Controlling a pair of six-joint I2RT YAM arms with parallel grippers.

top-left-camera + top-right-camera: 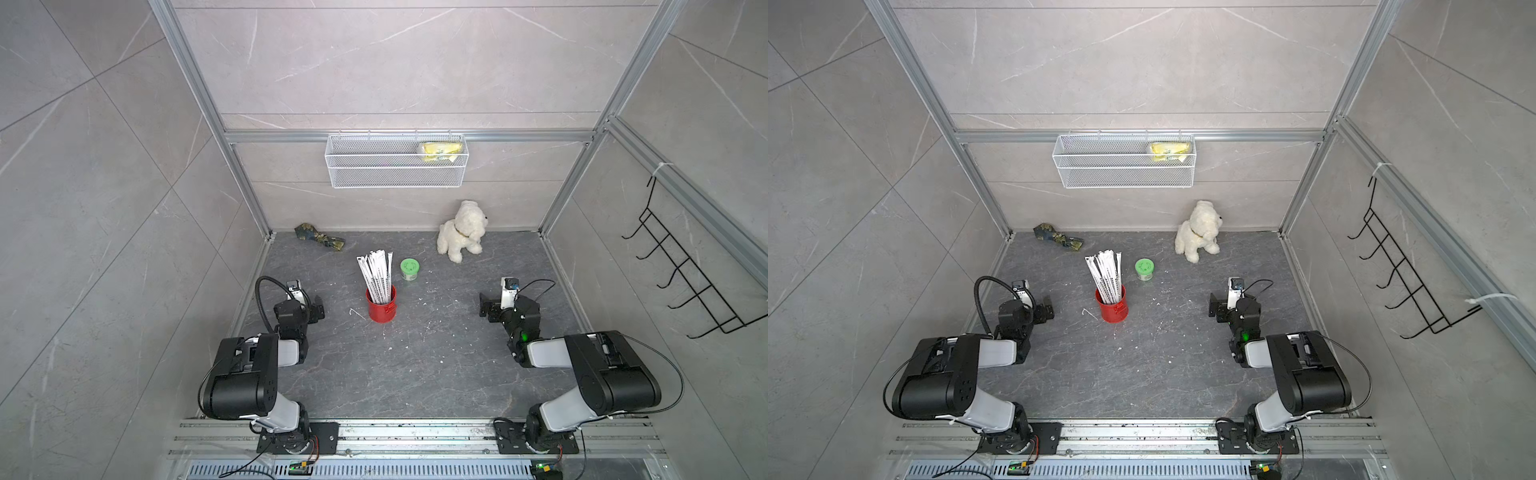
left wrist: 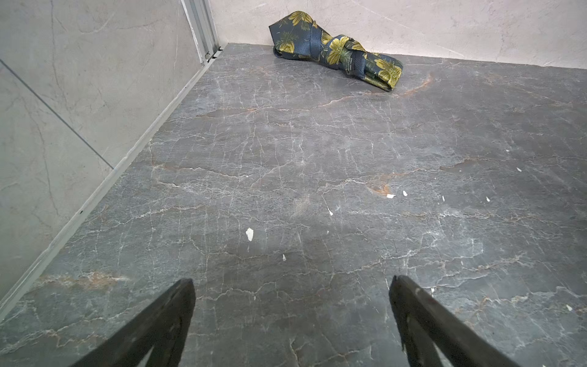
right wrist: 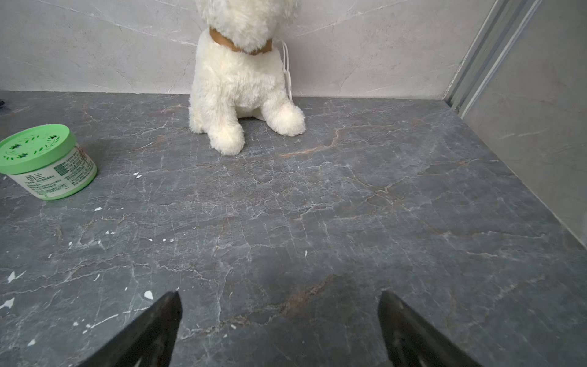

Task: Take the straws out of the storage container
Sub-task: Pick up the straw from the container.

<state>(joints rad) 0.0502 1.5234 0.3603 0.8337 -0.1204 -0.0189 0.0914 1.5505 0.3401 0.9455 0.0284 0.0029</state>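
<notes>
The storage container, a small red can point(image 1: 381, 311) point(image 1: 1113, 312), stands upright mid-floor in both top views. The straws point(image 1: 376, 274) point(image 1: 1106, 275), a bundle of white paper-wrapped sticks, stand in it and lean slightly to the left. My left gripper point(image 1: 318, 309) point(image 2: 291, 279) hovers left of the can, open, with only bare floor between its fingers. My right gripper point(image 1: 485, 305) point(image 3: 279, 293) sits farther off on the can's right, also open and empty. Neither wrist view shows the can or the straws.
A green-lidded jar point(image 1: 409, 270) point(image 3: 47, 162) stands just behind and right of the can. A white plush dog point(image 1: 461, 230) and a folded floral tie point(image 1: 319, 237) lie by the back wall. A wire basket point(image 1: 395, 166) hangs above; a black hook rack point(image 1: 685, 282) is on the right wall.
</notes>
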